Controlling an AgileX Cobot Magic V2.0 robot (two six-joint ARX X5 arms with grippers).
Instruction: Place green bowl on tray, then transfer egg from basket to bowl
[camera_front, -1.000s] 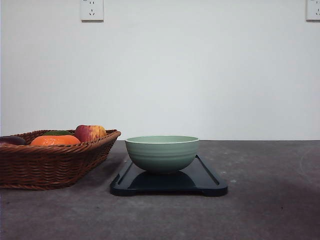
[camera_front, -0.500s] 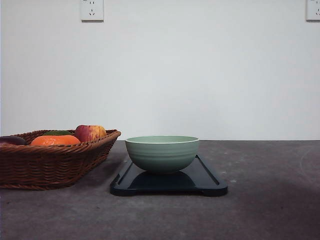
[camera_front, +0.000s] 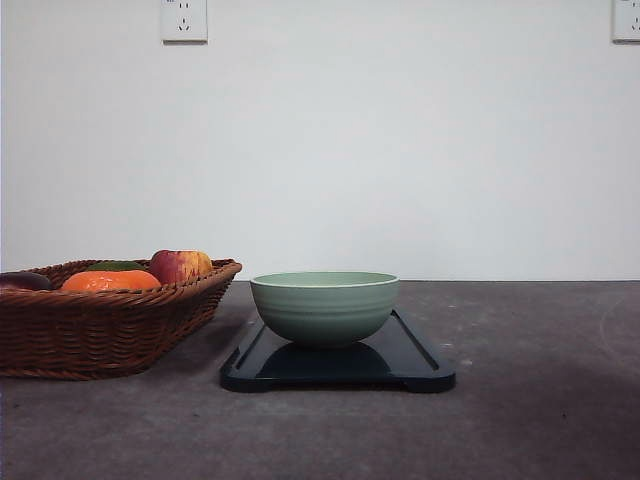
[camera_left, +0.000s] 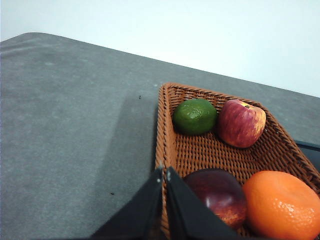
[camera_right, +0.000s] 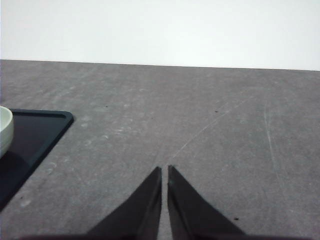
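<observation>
We are finding the green bowl (camera_front: 324, 307) sitting on the tray (camera_front: 420, 362), basket (camera_front: 120, 320) at nine o'clock. Both tools (camera_left: 164, 172) (camera_right: 164, 172) are clenched, empty. Egg unidentified: we risk grasping the plum (camera_left: 217, 195).

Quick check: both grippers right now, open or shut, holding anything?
Left gripper: shut, holding nothing, over the basket edge.
Right gripper: shut, holding nothing, above the table.

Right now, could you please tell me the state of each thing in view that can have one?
green bowl: upright, resting on the tray; contents hidden.
tray: flat on the table, holding the bowl.
basket: upright, holding fruit; no egg visible in it.
left end effector: shut, empty, at the basket's rim.
right end effector: shut, empty, above bare table.
</observation>
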